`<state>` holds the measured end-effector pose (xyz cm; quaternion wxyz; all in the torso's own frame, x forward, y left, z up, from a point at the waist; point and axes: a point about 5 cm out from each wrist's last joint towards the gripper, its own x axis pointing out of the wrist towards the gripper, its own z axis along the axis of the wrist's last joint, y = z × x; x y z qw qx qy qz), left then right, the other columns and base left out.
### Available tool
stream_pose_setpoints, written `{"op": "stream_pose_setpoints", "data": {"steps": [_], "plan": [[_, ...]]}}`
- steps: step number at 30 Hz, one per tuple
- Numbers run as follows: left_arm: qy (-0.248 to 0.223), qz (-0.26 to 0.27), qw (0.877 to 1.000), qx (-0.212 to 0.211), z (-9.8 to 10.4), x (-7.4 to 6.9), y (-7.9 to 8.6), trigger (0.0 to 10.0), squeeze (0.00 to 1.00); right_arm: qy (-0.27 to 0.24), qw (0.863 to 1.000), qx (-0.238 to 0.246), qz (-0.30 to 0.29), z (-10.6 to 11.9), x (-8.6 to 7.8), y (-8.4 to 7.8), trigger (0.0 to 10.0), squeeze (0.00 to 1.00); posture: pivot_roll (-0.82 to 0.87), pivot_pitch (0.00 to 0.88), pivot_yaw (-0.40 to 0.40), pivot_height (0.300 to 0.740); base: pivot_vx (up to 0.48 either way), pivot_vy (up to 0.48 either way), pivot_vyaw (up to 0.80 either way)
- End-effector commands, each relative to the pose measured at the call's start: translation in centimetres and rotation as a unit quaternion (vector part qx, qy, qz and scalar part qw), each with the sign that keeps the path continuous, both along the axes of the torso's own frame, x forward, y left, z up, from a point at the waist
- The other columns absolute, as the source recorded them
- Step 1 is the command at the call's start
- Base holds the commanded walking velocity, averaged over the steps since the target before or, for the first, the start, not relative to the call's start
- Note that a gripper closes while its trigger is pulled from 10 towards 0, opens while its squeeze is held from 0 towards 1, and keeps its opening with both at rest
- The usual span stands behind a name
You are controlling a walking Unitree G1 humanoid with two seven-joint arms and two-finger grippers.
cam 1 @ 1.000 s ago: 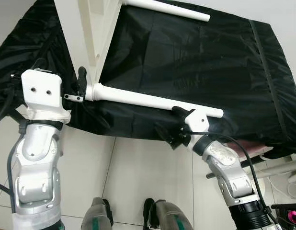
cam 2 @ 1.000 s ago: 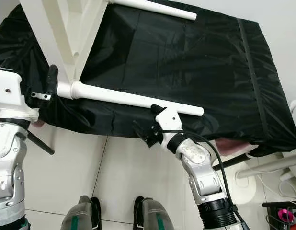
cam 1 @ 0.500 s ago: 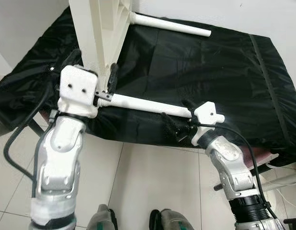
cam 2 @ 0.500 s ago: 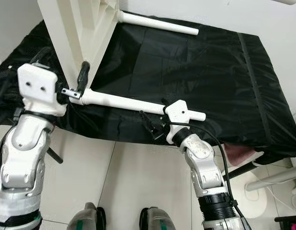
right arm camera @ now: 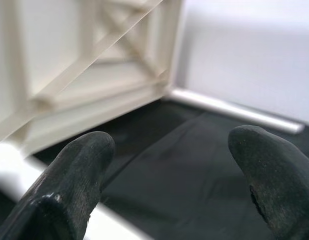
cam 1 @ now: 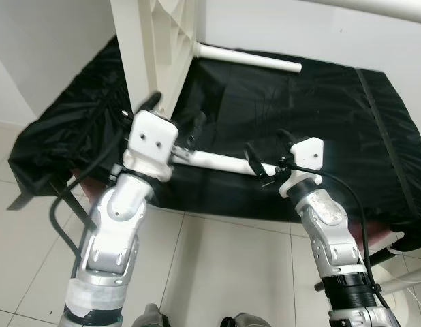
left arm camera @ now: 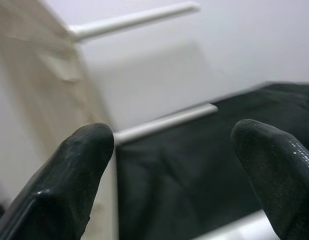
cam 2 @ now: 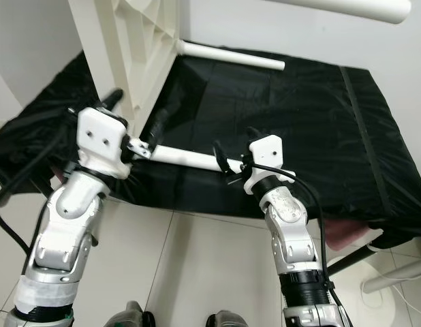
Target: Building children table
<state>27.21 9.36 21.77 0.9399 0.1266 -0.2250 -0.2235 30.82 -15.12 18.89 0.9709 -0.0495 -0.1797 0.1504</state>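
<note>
Left gripper (cam 1: 175, 126), fingers spread, and right gripper (cam 1: 268, 153), fingers likewise apart, are above one smooth white cylindrical leg (cam 1: 221, 162) at frame centre — we see the ribbed table top (cam 1: 152, 48) upright, upper left, over glossy black sheet (cam 1: 319, 102).

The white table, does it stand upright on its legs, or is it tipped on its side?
Tipped on its side: the tabletop rises on edge above the black cover, and its legs point sideways.
</note>
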Motion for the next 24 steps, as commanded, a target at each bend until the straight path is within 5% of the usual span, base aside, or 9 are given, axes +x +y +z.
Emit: {"op": "stream_pose_setpoints", "data": {"steps": [1, 3, 4, 5, 16, 17, 18, 19, 24], "plan": [[0.015, -0.017, 1.0, 0.007, -0.9, 0.0, -0.4, 10.0, 0.0, -0.011, 1.0, 0.01, -0.019, 0.3, 0.3, -0.5, 10.0, 0.0, -0.03, 0.012, 0.011, 0.74, 0.0, 0.0, 0.0], [0.028, -0.023, 0.999, -0.005, -1.1, 0.1, -0.5, 10.0, 0.16, -0.015, 0.999, 0.012, -0.026, 0.5, 0.3, -0.7, 10.0, 0.0, -0.03, 0.004, 0.022, 0.74, 0.0, 0.0, 0.0], [0.044, -0.036, 0.998, -0.025, -1.3, 0.2, -0.5, 10.0, 1.0, -0.02, 0.999, 0.019, -0.027, 0.6, 0.4, -0.8, 10.0, 0.7, -0.04, 0.0, 0.032, 0.74, 0.0, 0.0, 0.0], [0.056, -0.045, 0.997, -0.041, -1.4, 0.3, -0.5, 10.0, 1.0, -0.025, 0.999, 0.026, -0.029, 0.7, 0.4, -0.9, 10.0, 1.0, -0.04, 0.0, 0.032, 0.74, 0.0, 0.0, 0.0], [0.108, -0.032, 0.992, -0.063, -2.3, 1.5, -1.3, 10.0, 1.0, -0.047, 0.996, 0.044, -0.059, 0.8, 0.4, -0.9, 10.0, 1.0, -0.07, 0.0, 0.104, 0.74, 0.0, 0.0, 0.0], [0.113, -0.028, 0.99, -0.075, -2.1, 1.9, -1.1, 10.0, 0.0, -0.047, 0.996, 0.044, -0.059, 0.7, 0.4, -0.7, 10.0, 0.77, -0.08, 0.0, 0.128, 0.74, 0.0, 0.0, 0.0], [0.113, -0.028, 0.99, -0.075, -2.1, 1.9, -1.1, 10.0, 0.0, -0.047, 0.996, 0.044, -0.059, 0.7, 0.4, -0.7, 10.0, 0.77, -0.08, 0.0, 0.128, 0.74, 0.0, 0.0, 0.0], [0.116, -0.024, 0.989, -0.085, -1.8, 2.2, -1.0, 10.0, 0.0, -0.044, 0.996, 0.048, -0.054, 0.5, 0.3, -0.4, 10.0, 0.0, -0.09, 0.0, 0.136, 0.74, 0.0, 0.0, 0.0], [0.112, -0.02, 0.99, -0.087, -1.4, 2.7, -0.6, 10.0, 0.0, -0.04, 0.996, 0.052, -0.053, 0.1, 0.2, 0.1, 10.0, 0.0, -0.09, 0.0, 0.129, 0.74, 0.0, 0.0, 0.0]]}}
